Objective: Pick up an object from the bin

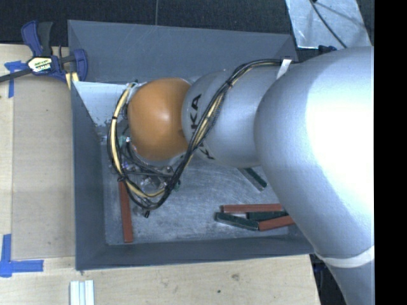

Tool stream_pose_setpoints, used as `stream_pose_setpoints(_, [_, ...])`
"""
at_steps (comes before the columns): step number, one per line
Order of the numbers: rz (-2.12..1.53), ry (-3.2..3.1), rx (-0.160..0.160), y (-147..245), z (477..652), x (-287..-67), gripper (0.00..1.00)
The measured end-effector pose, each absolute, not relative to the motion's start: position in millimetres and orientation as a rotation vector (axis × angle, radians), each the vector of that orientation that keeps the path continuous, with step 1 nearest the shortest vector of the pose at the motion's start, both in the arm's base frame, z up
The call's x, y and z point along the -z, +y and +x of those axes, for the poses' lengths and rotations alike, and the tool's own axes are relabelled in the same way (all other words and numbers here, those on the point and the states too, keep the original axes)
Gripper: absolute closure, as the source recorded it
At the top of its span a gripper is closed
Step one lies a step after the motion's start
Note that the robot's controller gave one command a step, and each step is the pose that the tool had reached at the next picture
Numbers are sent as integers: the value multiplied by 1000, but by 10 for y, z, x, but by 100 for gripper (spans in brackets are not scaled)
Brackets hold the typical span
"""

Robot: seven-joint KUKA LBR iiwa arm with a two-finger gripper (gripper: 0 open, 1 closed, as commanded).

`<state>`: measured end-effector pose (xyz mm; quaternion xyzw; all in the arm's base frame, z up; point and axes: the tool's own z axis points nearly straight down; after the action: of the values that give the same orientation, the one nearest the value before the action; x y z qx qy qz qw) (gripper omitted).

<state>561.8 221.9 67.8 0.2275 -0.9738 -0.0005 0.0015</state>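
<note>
Gripper low at left of bin, under orange wrist cover; whether wide or narrow, cannot tell. Reddish-brown stick lies just beside it, along the left wall. Red and dark sticks close together, lower right.

camera view: overhead, tilted from one side | close on bin | arm reaches in from right

Arm reads "KA" (rest hidden);
</note>
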Motion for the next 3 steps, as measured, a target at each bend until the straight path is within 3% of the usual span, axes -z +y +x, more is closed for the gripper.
stream_pose_setpoints(1, [1689,-2648,1,2400,5100,-1006,0])
stream_pose_setpoints(2, [2162,-2285,2,2412,5139,-1000,0])
stream_pose_setpoints(3, [2494,-1906,-1,2438,5127,-697,0])
